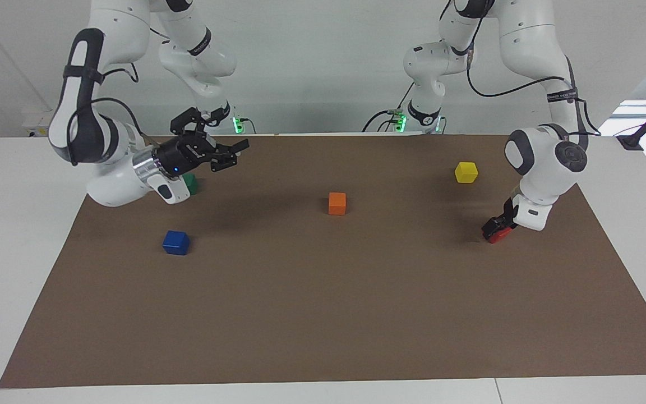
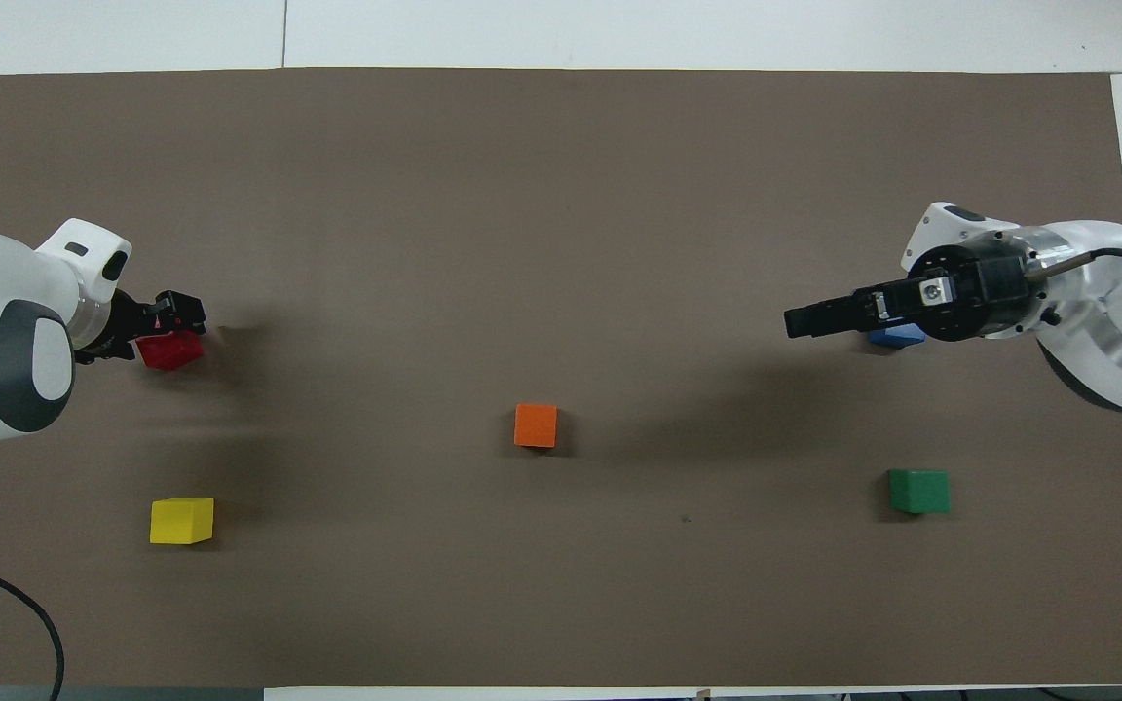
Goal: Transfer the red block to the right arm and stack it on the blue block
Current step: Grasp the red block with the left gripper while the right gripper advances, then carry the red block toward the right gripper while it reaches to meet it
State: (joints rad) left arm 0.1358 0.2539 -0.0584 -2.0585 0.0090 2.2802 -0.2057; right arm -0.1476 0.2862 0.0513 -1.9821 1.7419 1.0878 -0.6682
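The red block is at the left arm's end of the brown mat, farther from the robots than the yellow cube. My left gripper reaches down and is open around it, at or just above the mat. The blue block sits on the mat at the right arm's end. In the overhead view it is mostly covered by the right hand. My right gripper is open and empty, held level in the air, pointing toward the table's middle.
An orange cube sits mid-mat. A yellow cube lies near the left arm. A dark green cube lies near the right arm, partly hidden by its wrist in the facing view. The brown mat covers the white table.
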